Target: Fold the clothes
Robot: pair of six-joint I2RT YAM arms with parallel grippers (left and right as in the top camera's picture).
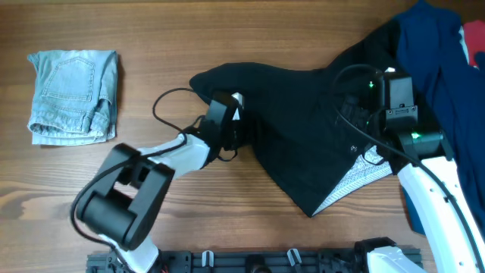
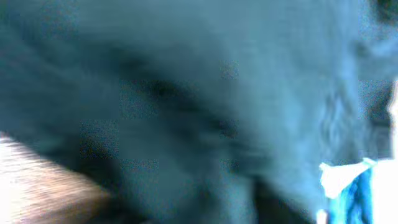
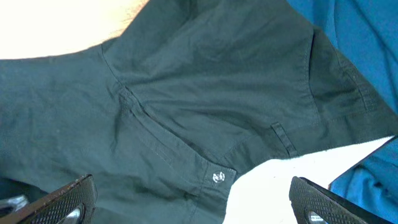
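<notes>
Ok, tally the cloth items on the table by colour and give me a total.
Black: 1, the black garment
Light-blue denim: 1, the folded denim piece
Royal blue: 1, the blue cloth
Total: 3
A red patch at the right edge may be a fourth item, but it is too cropped to tell.
</notes>
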